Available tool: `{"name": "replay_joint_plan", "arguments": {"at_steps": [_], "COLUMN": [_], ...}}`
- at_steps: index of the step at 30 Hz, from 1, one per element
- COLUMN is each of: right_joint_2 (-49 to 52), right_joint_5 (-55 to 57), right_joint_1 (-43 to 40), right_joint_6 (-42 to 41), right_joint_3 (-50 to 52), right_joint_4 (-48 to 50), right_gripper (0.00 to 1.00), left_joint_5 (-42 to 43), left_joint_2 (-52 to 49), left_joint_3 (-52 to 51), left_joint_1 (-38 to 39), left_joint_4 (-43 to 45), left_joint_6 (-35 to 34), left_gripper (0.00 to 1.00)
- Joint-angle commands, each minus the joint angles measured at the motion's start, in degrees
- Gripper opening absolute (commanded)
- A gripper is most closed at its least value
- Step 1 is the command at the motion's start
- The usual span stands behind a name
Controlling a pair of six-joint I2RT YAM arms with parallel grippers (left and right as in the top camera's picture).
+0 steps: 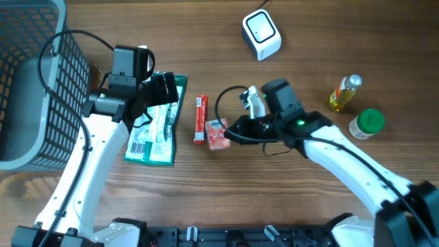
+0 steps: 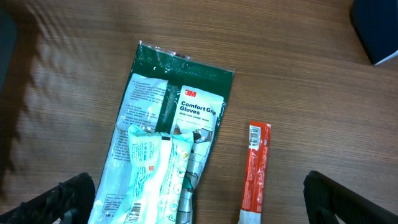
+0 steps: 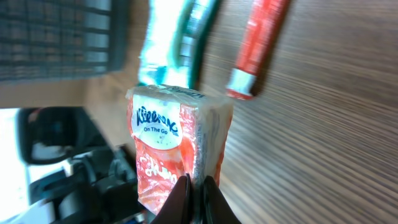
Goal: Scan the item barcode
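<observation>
A: Right gripper (image 3: 194,196), entry one. We record its jaws pressed nearly together, pinching the lower edge of the tissue pack (image 3: 174,149).

B: Agreed. We list the pack as red-orange with a white and blue "Kleenex On The Go" label, held with the label facing the wrist camera. From above it sits near the middle of the tabletop (image 1: 206,199), just beside the lower end of the red tube (image 1: 200,118).

A: We can tell that the pack is held well above the wood.

B: Entry two, left gripper (image 1: 163,88). We note the jaws spread wide, with nothing between them, above the glove packet (image 2: 180,124).

A: That packet is dark green, marked "3M Comfort Grip Gloves", and lies flat. A pale printed packet (image 2: 155,174) lies on top of it, overlapping its lower half.

B: The red tube lies to the right of both, near but apart from them, with its white end nearest the tissue pack.

A: Entry three, white scanner unit (image 1: 261,34). We place it at the far edge of the tabletop, well apart from the tissue pack.

B: Remaining stock: a grey basket (image 1: 41,89) at the far left, beside the left arm. A yellow bottle (image 1: 344,92) lies tilted at the right, and a green-lidded jar (image 1: 367,123) is just beside it. Both are clear of the right arm.
</observation>
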State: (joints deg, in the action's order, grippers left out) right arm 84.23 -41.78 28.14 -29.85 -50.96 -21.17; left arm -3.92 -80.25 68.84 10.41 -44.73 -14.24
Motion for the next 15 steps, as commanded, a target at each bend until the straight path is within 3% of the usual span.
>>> {"name": "replay_joint_plan", "arguments": {"at_steps": [1,15], "right_joint_2": [-3.6,-4.7], "right_joint_5": [-9.6,-10.8], "right_joint_1": [-1.7,-1.9], "right_joint_6": [2.9,2.9], "right_joint_3": [0.0,0.0], "right_joint_4": [0.1,0.2], "right_gripper": [0.04,0.05], "left_joint_5": [0.5,0.5], "left_joint_2": [-0.1,-0.1], "left_joint_3": [0.2,0.2], "left_joint_1": [-0.4,-0.4], "left_joint_4": [0.1,0.1], "left_joint_6": [0.1,0.1], "left_gripper": [1.0,1.0]}}
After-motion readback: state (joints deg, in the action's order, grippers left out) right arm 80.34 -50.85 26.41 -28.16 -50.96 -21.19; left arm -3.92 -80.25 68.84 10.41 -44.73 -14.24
